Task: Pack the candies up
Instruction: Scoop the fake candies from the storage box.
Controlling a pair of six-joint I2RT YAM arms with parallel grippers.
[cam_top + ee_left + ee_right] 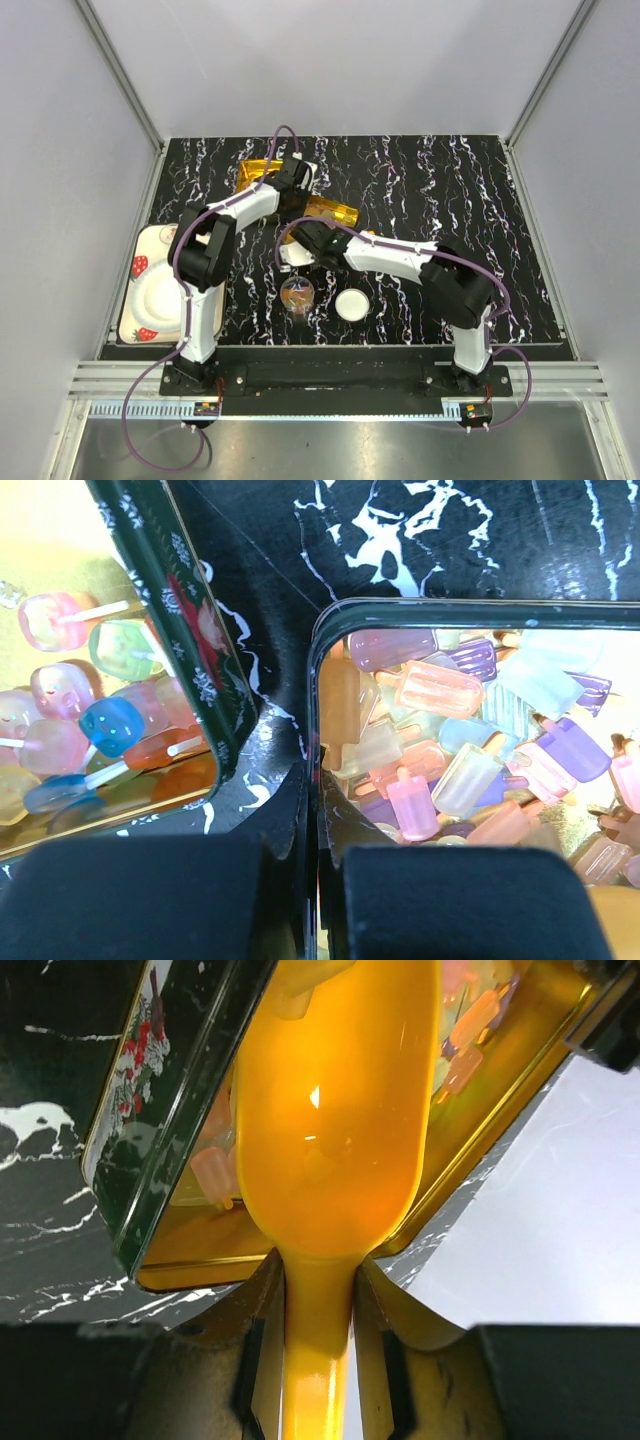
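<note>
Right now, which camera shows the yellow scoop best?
The right wrist view: the scoop fills the frame, its handle clamped in the right gripper, its bowl in the gold tin. In the top view it is hidden under the right arm; the left wrist view shows only the candies.

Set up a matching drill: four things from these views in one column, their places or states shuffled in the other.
1 scoop
2 popsicle-candy tin
3 white disc
4 strawberry plate

a table's left edge
b wall pinched by left gripper
c beside small jar
d handle in right gripper

Pairs: 1-d, 2-b, 3-c, 4-a
</note>
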